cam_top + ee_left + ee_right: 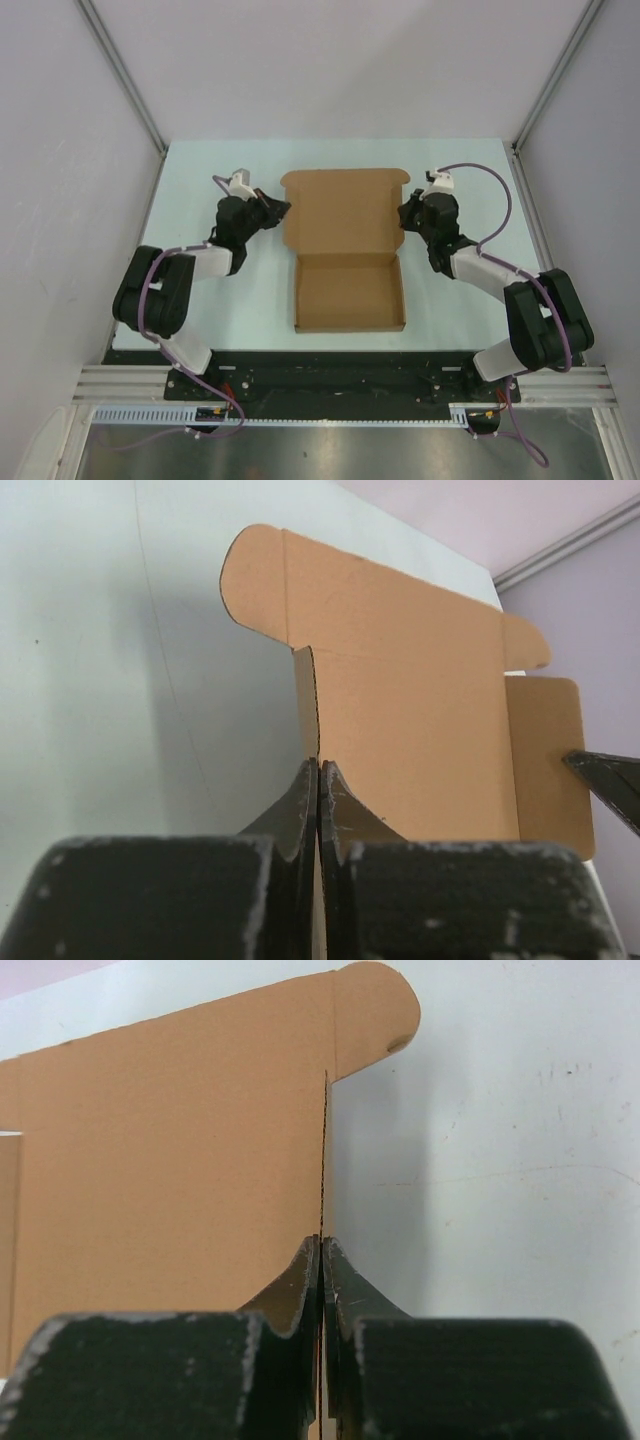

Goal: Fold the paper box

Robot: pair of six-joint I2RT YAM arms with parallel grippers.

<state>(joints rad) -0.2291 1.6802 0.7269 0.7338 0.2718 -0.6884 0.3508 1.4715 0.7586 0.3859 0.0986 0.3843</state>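
Lying between the two sets of jaws in the top view, the paper box (345, 250) is sitting on the pale table (200, 180). It is plain brown card. Its near half is making a little tray (350, 292) with low walls standing up. Its far half is being held up off the table as a lid (345, 205) with rounded far corners. The left gripper (278, 210) is pinching the lid's left edge, and the right gripper (405, 213) is pinching its right edge.

In the left wrist view, the jaws are squeezing shut on the thin left side flap (308, 705), which is standing on edge just ahead of them. The brown lid is spreading out to the right of the jaws.

In the right wrist view, the jaws are squeezing shut on the thin right side flap (322, 1150), also standing on edge. The brown card is spreading out to their left, with a round tab (375, 1005) beyond them.
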